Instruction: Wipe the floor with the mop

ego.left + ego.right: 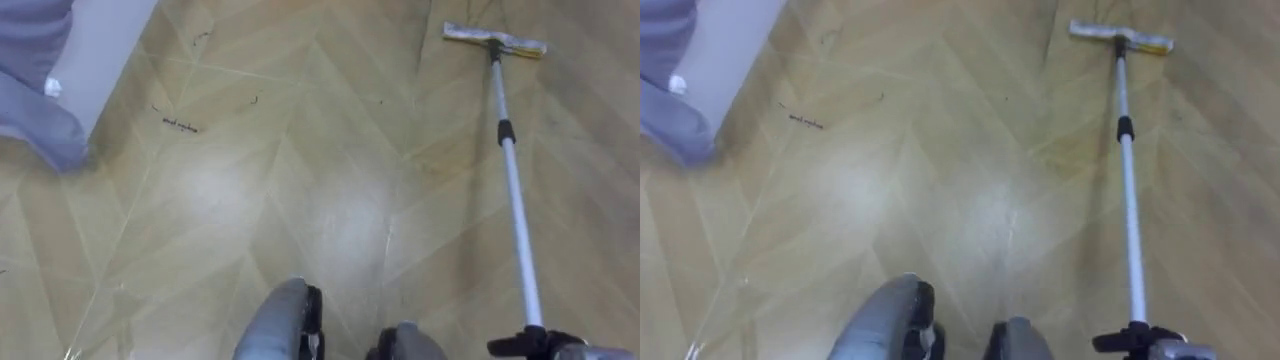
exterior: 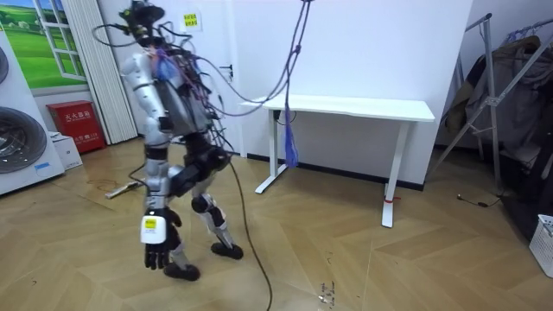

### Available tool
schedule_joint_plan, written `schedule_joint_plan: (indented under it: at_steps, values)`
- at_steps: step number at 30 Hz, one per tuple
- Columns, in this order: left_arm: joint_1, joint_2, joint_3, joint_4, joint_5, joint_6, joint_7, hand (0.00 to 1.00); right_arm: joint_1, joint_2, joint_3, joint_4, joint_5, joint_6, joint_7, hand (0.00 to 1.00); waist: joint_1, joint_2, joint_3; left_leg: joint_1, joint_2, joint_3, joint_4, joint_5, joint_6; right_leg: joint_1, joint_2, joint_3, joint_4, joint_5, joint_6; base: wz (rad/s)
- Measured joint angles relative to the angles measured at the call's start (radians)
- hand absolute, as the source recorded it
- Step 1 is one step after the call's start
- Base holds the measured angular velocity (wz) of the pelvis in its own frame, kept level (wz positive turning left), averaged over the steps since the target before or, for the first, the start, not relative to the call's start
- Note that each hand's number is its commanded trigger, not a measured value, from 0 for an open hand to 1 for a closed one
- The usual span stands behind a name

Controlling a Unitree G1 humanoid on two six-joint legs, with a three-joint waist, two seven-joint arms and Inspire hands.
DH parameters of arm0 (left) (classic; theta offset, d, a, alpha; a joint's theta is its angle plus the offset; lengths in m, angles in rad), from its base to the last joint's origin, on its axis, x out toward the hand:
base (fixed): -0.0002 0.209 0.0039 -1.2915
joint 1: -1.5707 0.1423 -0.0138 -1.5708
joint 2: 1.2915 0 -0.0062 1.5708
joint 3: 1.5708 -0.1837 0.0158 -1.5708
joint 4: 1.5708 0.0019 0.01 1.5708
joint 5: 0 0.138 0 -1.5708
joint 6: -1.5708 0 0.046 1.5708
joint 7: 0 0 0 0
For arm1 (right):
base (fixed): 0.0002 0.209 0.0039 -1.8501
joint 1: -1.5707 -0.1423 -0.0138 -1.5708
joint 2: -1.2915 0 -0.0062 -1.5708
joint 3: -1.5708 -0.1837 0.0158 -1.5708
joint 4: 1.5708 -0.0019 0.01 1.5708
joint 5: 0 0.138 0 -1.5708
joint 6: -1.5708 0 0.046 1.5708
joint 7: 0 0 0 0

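The robot stands on the wooden floor (image 1: pixel 300 200) in the middle of the room, with its knees a little bent. A white desk (image 2: pixel 346 108) is behind it, by the wall. A washing machine (image 2: pixel 17 138) and a red box (image 2: pixel 78 125) are over on the room view's left.

The mop (image 1: pixel 515 200) is in the robot's right hand (image 1: pixel 535 345). The dark fingers are curled round the near end of the long pole, so the hand is holding it tight. The pole is silver and white with a dark ring partway along. It slants away from the robot, out to the front and a bit to its right side. The mop head (image 1: pixel 495 40) is flat and pale, with a bit of yellow on it. It lies on the floor, far out in front of the robot's feet.

The left hand (image 2: pixel 156 256) hangs down beside the robot's leg. Its fingers point at the floor, loose and a little apart. It holds nothing.

Off to the robot's left there is a grey cloth (image 1: pixel 35 110) that hangs down to the floor. Near it are some small dark marks (image 1: pixel 180 125) on the wood, well away from the mop head. The wood shines pale between the feet and the mop head — like light on it.
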Motion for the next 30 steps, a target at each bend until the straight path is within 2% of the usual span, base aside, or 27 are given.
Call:
schedule_joint_plan:
  at_steps: [1, 3, 4, 5, 6, 7, 8, 9, 10, 11, 12, 13, 14, 15, 16, 18, 20, 21, 22, 23, 24, 25, 26, 27, 28, 29, 30]
  values:
    - [-0.002, -0.005, 0.004, 0.004, 0.0, 0.001, -0.007, 0.0, 0.049, -0.002, 0.0, 0.001, 0.014, -0.001, 0.005, 1.0, -0.016, -0.001, -0.005, 0.029, -0.029, 0.013, -0.009, -0.025, 0.04, 0.036, -0.024, 0.005, -0.017, -0.02, 0.029, 0.46]
    - [-0.025, -0.015, 0.017, 0.011, 0.005, 0.0, -0.018, 0.0, 0.116, -0.005, 0.001, 0.023, 0.017, -0.002, 0.005, 1.0, -0.024, 0.011, -0.0061, 0.066, -0.067, 0.017, -0.008, -0.059, 0.079, 0.063, -0.048, 0.007, -0.002, -0.015, 0.043, 0.4]
    - [-0.026, -0.018, 0.019, 0.007, 0.012, -0.005, -0.018, 0.0, 0.164, -0.007, 0.006, 0.035, 0.017, -0.003, 0.004, 1.0, -0.039, 0.023, -0.0098, 0.095, -0.083, 0.027, -0.006, -0.088, 0.099, 0.069, -0.062, 0.015, 0.039, 0.012, 0.071, 0.27]
    - [-0.028, -0.021, 0.019, 0.006, 0.015, -0.009, -0.018, 0.0, 0.192, -0.011, 0.01, 0.036, 0.017, -0.004, 0.002, 1.0, -0.043, 0.031, -0.0129, 0.108, -0.094, 0.028, -0.007, -0.101, 0.105, 0.065, -0.072, 0.016, 0.067, 0.036, 0.081, 0.16]
    - [-0.029, -0.026, 0.02, 0.003, 0.028, -0.019, -0.017, 0.0, 0.243, -0.014, 0.01, 0.035, 0.017, -0.005, -0.009, 1.0, -0.048, 0.05, -0.0181, 0.136, -0.104, 0.031, -0.009, -0.126, 0.117, 0.05, -0.083, 0.02, 0.129, 0.1, 0.087, 0.0]
    - [-0.029, -0.028, 0.023, 0.003, 0.035, -0.026, -0.015, 0.0, 0.286, -0.009, 0.009, 0.035, 0.017, -0.006, -0.019, 1.0, -0.063, 0.066, -0.0243, 0.156, -0.115, 0.026, -0.012, -0.141, 0.127, 0.027, -0.086, 0.032, 0.186, 0.163, 0.085, 0.0]
    - [-0.03, -0.029, 0.023, 0.004, 0.036, -0.03, -0.014, 0.0, 0.304, -0.006, 0.008, 0.035, 0.017, -0.007, -0.023, 1.0, -0.07, 0.077, -0.0287, 0.163, -0.118, 0.021, -0.014, -0.151, 0.131, 0.012, -0.084, 0.035, 0.211, 0.184, 0.082, -0.05]
    - [-0.038, -0.032, 0.023, 0.004, 0.033, -0.035, -0.012, 0.0, 0.324, 0.004, 0.004, 0.035, 0.017, -0.007, -0.034, 1.0, -0.077, 0.097, -0.0273, 0.173, -0.125, 0.004, -0.017, -0.164, 0.134, -0.031, -0.071, 0.034, 0.238, 0.186, 0.078, -0.07]
    - [-0.042, -0.032, 0.022, 0.002, 0.034, -0.036, -0.012, 0.0, 0.327, 0.011, 0.002, 0.035, 0.017, -0.008, -0.04, 1.0, -0.079, 0.103, -0.0235, 0.177, -0.132, -0.009, -0.021, -0.164, 0.134, -0.056, -0.067, 0.038, 0.244, 0.184, 0.078, -0.13]
    - [-0.046, -0.032, 0.02, -0.002, 0.032, -0.039, -0.012, 0.0, 0.331, 0.027, 0.003, 0.033, 0.016, -0.009, -0.051, 1.0, -0.095, 0.106, -0.0224, 0.192, -0.137, -0.015, -0.039, -0.165, 0.134, -0.109, -0.05, 0.041, 0.226, 0.175, 0.083, -0.11]
    - [-0.047, -0.033, 0.016, -0.003, 0.029, -0.04, -0.012, 0.0, 0.331, 0.043, 0.002, 0.032, 0.013, -0.009, -0.057, 1.0, -0.104, 0.107, -0.0213, 0.217, -0.139, -0.015, -0.061, -0.165, 0.134, -0.145, -0.032, 0.04, 0.173, 0.174, 0.081, -0.11]
    - [-0.046, -0.039, 0.016, -0.001, 0.029, -0.04, -0.012, 0.0, 0.333, 0.055, 0.0, 0.032, 0.008, -0.008, -0.065, 1.0, -0.109, 0.098, -0.0153, 0.244, -0.139, -0.016, -0.083, -0.168, 0.132, -0.165, -0.021, 0.037, 0.079, 0.176, 0.078, -0.06]
    - [-0.045, -0.041, 0.016, 0.0, 0.029, -0.04, -0.012, 0.0, 0.332, 0.059, -0.002, 0.032, 0.003, -0.008, -0.069, 1.0, -0.11, 0.096, -0.0138, 0.258, -0.139, -0.016, -0.093, -0.171, 0.13, -0.171, -0.019, 0.034, 0.019, 0.179, 0.072, -0.05]
    - [-0.043, -0.041, 0.017, 0.008, 0.029, -0.037, -0.012, 0.0, 0.327, 0.065, -0.013, 0.027, -0.008, 0.003, -0.074, 1.0, -0.111, 0.097, -0.0141, 0.279, -0.14, -0.02, -0.104, -0.181, 0.123, -0.173, -0.016, 0.025, -0.106, 0.2, 0.056, 0.0]
    - [-0.042, -0.039, 0.019, 0.019, 0.031, -0.026, -0.008, 0.0, 0.32, 0.067, -0.025, 0.013, -0.023, 0.023, -0.08, 1.0, -0.112, 0.089, -0.0118, 0.294, -0.14, -0.023, -0.102, -0.197, 0.116, -0.17, -0.016, 0.005, -0.175, 0.243, 0.035, 0.0]
    - [-0.04, -0.04, 0.018, 0.034, 0.032, -0.005, 0.005, 0.0, 0.295, 0.061, -0.047, 0.011, -0.048, 0.045, -0.082, 1.0, -0.098, 0.084, -0.0116, 0.315, -0.14, -0.041, -0.092, -0.217, 0.095, -0.147, -0.012, -0.015, -0.178, 0.258, 0.017, 0.0]
    - [-0.038, -0.032, 0.018, 0.039, 0.026, 0.014, 0.011, 0.0, 0.242, 0.046, -0.051, 0.015, -0.051, 0.069, -0.081, 1.0, -0.084, 0.076, -0.0113, 0.322, -0.133, -0.05, -0.06, -0.228, 0.074, -0.13, -0.021, -0.032, -0.162, 0.249, -0.003, 0.03]
    - [-0.037, -0.02, 0.014, 0.036, 0.005, 0.023, 0.016, 0.0, 0.194, 0.027, -0.046, 0.028, -0.053, 0.081, -0.074, 1.0, -0.08, 0.07, -0.0072, 0.294, -0.115, -0.03, 0.042, -0.21, 0.031, -0.123, -0.019, -0.041, -0.135, 0.228, -0.012, 0.08]
    - [-0.033, 0.0, 0.007, 0.022, -0.023, 0.031, 0.021, 0.0, 0.148, 0.009, -0.039, 0.033, -0.058, 0.081, -0.064, 1.0, -0.062, 0.046, -0.0013, 0.226, -0.081, -0.002, 0.197, -0.141, -0.055, -0.12, -0.011, -0.04, -0.093, 0.195, -0.022, 0.0]
    - [-0.03, 0.011, 0.003, 0.01, -0.043, 0.035, 0.026, 0.0, 0.124, -0.001, -0.037, 0.035, -0.058, 0.081, -0.057, 1.0, -0.049, 0.035, -0.0029, 0.189, -0.065, 0.011, 0.276, -0.083, -0.08, -0.121, -0.006, -0.035, -0.07, 0.179, -0.026, -0.11]
    - [-0.027, 0.031, -0.009, -0.002, -0.082, 0.034, 0.032, 0.0, 0.074, -0.021, -0.017, 0.033, -0.056, 0.079, -0.041, 1.0, -0.028, 0.018, -0.0036, 0.114, -0.043, 0.024, 0.397, 0.053, -0.092, -0.119, 0.005, -0.024, -0.041, 0.156, -0.034, -0.17]
    - [-0.024, 0.047, -0.024, -0.007, -0.094, 0.032, 0.033, 0.0, 0.028, -0.036, 0.005, 0.018, -0.055, 0.071, -0.032, 1.0, -0.006, -0.01, 0.0003, 0.051, -0.035, 0.03, 0.479, 0.196, -0.086, -0.116, 0.009, -0.013, -0.02, 0.136, -0.044, -0.13]
    - [-0.022, 0.049, -0.025, -0.009, -0.093, 0.032, 0.032, 0.0, 0.013, -0.046, 0.011, 0.01, -0.053, 0.065, -0.023, 1.0, -0.001, -0.022, 0.0, 0.022, -0.034, 0.028, 0.502, 0.218, -0.083, -0.116, 0.014, -0.008, -0.014, 0.131, -0.048, -0.05]
    - [-0.02, 0.047, -0.027, -0.013, -0.088, 0.032, 0.028, 0.0, -0.019, -0.062, 0.009, 0.002, -0.052, 0.058, -0.008, 1.0, 0.011, -0.024, -0.0004, -0.025, -0.02, 0.022, 0.503, 0.187, -0.062, -0.107, 0.026, -0.008, -0.011, 0.123, -0.057, -0.11]
    - [-0.006, 0.046, -0.026, -0.022, -0.086, 0.034, 0.024, 0.0, -0.046, -0.069, 0.012, 0.0, -0.05, 0.054, 0.002, 1.0, 0.033, -0.02, 0.0009, -0.045, -0.003, 0.022, 0.426, 0.131, -0.054, -0.088, 0.036, -0.008, -0.014, 0.113, -0.056, -0.13]
    - [0.007, 0.046, -0.027, -0.032, -0.082, 0.033, 0.022, 0.0, -0.051, -0.068, 0.016, 0.0, -0.049, 0.051, 0.005, 1.0, 0.041, -0.023, 0.0031, -0.043, 0.0, 0.019, 0.342, 0.105, -0.055, -0.076, 0.037, -0.009, -0.015, 0.104, -0.055, -0.11]
    - [0.026, 0.042, -0.027, -0.034, -0.076, 0.03, 0.01, 0.0, -0.048, -0.069, 0.026, -0.001, -0.047, 0.052, 0.008, 1.0, 0.05, -0.021, 0.0037, -0.022, -0.001, 0.01, 0.151, 0.082, -0.059, -0.051, 0.038, -0.009, -0.02, 0.084, -0.046, 0.0]
